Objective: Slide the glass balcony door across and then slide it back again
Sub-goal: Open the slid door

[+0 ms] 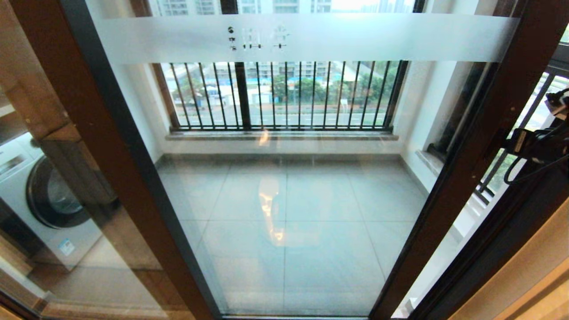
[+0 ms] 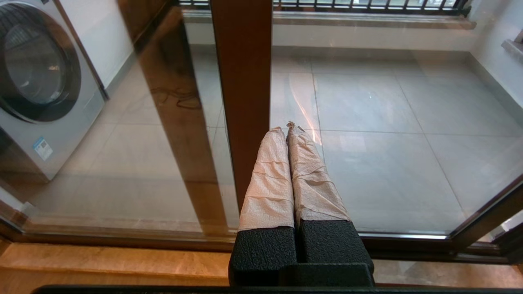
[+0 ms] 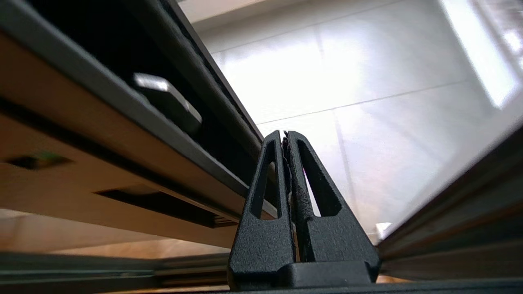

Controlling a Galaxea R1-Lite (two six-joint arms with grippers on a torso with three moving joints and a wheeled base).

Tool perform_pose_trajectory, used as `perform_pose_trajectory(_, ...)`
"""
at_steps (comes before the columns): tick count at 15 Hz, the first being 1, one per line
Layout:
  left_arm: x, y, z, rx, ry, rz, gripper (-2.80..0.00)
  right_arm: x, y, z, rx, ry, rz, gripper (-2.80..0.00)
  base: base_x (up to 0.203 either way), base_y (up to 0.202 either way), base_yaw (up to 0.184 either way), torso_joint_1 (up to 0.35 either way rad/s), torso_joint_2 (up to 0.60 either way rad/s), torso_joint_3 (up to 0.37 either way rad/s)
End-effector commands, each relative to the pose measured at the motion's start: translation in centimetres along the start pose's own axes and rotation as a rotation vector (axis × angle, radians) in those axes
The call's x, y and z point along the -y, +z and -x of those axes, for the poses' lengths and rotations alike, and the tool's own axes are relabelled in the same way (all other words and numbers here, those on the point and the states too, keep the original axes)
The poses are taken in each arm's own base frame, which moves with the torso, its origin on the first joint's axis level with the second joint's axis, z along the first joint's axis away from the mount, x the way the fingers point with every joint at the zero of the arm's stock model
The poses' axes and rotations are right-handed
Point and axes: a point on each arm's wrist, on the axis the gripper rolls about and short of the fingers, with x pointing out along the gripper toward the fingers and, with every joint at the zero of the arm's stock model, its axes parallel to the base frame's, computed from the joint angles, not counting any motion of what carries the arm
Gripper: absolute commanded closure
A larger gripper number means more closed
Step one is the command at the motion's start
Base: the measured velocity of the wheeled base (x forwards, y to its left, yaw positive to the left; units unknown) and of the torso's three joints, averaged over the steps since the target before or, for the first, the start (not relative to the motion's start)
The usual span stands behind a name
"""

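door: glass balcony door (image 1: 284, 178) just left of right gripper (image 3: 286, 141) | right gripper: fingers together, empty | left gripper (image 2: 288, 130): parked, pressed together

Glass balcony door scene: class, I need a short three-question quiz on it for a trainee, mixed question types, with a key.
1. True or false: the glass balcony door carries a frosted band across its glass.
2. What appliance shows through the neighbouring panel? A) washing machine B) fridge C) oven
3. Fill in: the right hand has its fingers ____, and so does the left hand.

Key: 1 true; 2 A; 3 shut.
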Motion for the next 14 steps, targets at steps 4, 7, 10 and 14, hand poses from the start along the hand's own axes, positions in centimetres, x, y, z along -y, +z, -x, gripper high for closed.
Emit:
perform_pose_trajectory(4,0.0,0.0,0.0,0.000,0.000,0.000,0.00,-1.7,0.2,0.1,0.008,0.032,0.014,0.00,0.000,0.000,0.000,0.000,0.00,0.000)
perform_pose_trajectory(7,0.0,0.0,0.0,-0.001,0.000,0.000,0.00,-2.6,0.1,0.1,0.005,0.051,0.015,0.00,0.000,0.000,0.000,0.000,0.00,0.000)
perform_pose_trajectory(10,0.0,0.0,0.0,-0.001,0.000,0.000,0.00,-4.1,-0.3,-0.2,-0.011,0.073,0.024,0.00,0.000,0.000,0.000,0.000,0.00,0.000)
perform_pose_trajectory(14,0.0,0.0,0.0,-0.002,0.000,0.000,0.00,-6.4,-0.9,-1.0,-0.008,0.082,0.048,0.00,0.000,0.000,0.000,0.000,0.00,0.000)
